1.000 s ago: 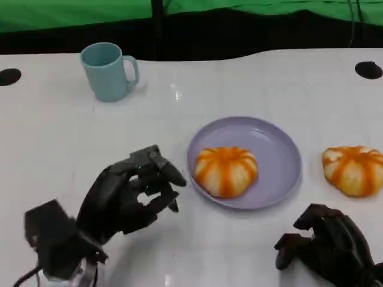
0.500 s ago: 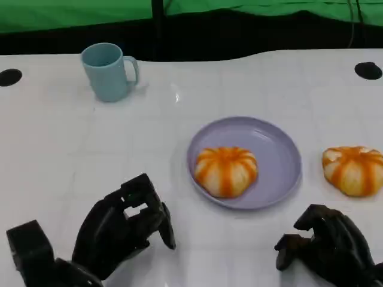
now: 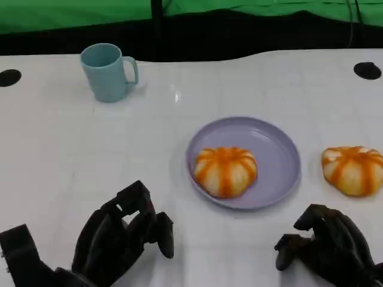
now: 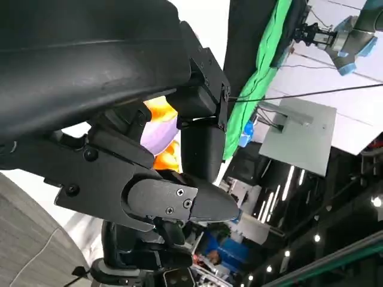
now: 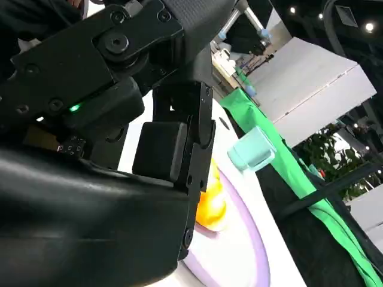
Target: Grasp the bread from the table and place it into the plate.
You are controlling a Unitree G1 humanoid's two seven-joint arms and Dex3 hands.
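Note:
An orange-striped round bread (image 3: 225, 171) lies in the lilac plate (image 3: 276, 148), on its left half. A second bread of the same kind (image 3: 353, 170) sits on the table right of the plate. My left hand (image 3: 122, 239) is low at the near left, well clear of the plate, fingers curled in, holding nothing. My right hand (image 3: 326, 248) rests at the near right, below the second bread and apart from it, also empty. The right wrist view shows the bread (image 5: 210, 206) on the plate (image 5: 239, 254) past the fingers (image 5: 173, 149).
A light-blue mug (image 3: 108, 72) stands at the far left of the white table, also seen as the mug (image 5: 251, 149) in the right wrist view. Black round holes (image 3: 9, 76) (image 3: 366, 70) mark the far corners. A dark gap and green cloth lie behind the table's back edge.
My left hand has drawn back from beside the plate's left rim toward the near-left corner. The breads, plate and right hand have not moved.

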